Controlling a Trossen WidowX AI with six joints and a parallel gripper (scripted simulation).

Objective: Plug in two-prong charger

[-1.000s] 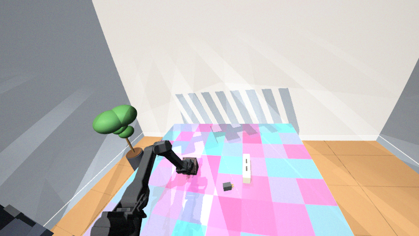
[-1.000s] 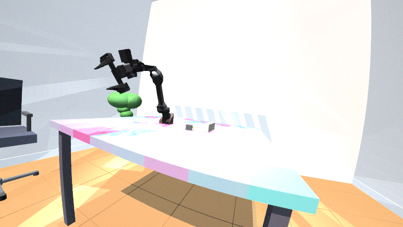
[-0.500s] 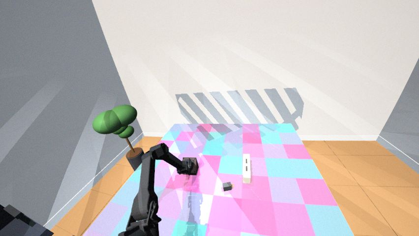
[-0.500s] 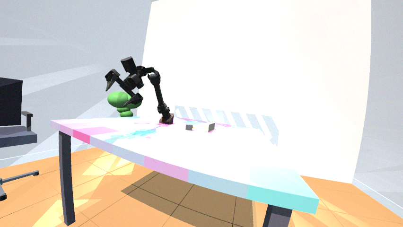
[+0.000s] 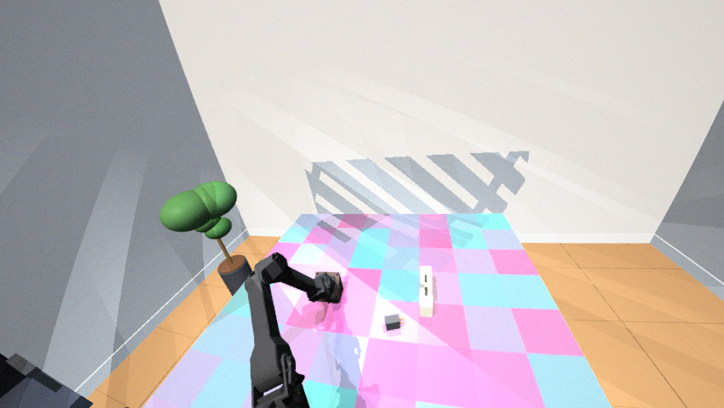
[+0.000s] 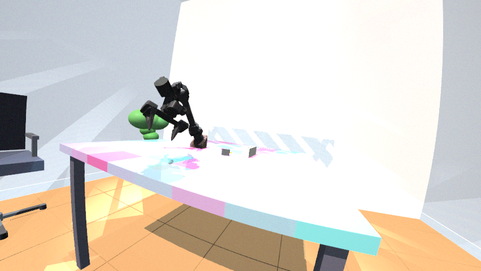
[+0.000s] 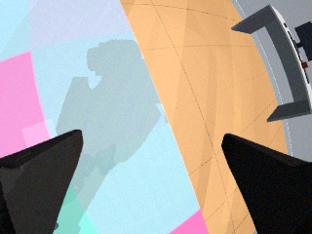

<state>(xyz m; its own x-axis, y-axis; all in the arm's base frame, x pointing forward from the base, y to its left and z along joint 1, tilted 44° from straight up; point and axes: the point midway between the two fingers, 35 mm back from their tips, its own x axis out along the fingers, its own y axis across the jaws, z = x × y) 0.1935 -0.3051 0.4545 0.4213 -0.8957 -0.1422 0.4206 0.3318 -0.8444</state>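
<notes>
The dark grey two-prong charger (image 5: 392, 322) (image 6: 225, 152) lies on the table, its yellowish prongs facing the power strip. The white power strip (image 5: 427, 306) (image 6: 252, 152) stands a little beyond the prongs, apart from them, with two dark openings on its upper face in the top view. My gripper (image 6: 160, 134) (image 7: 155, 139) is open and empty. It hangs above the table on the chair side, well away from the charger and strip. Neither shows in the wrist view. In the top view the gripper is outside the frame.
The arm's base (image 5: 328, 286) (image 6: 199, 141) stands on the chequered table (image 5: 494, 329) (image 6: 269, 201), to the charger's left. The wrist view shows the table's edge between the fingers, with floor (image 7: 195, 97) beyond. A chair (image 6: 16, 165) and a potted plant (image 5: 189, 210) (image 6: 139, 119) stand off the table.
</notes>
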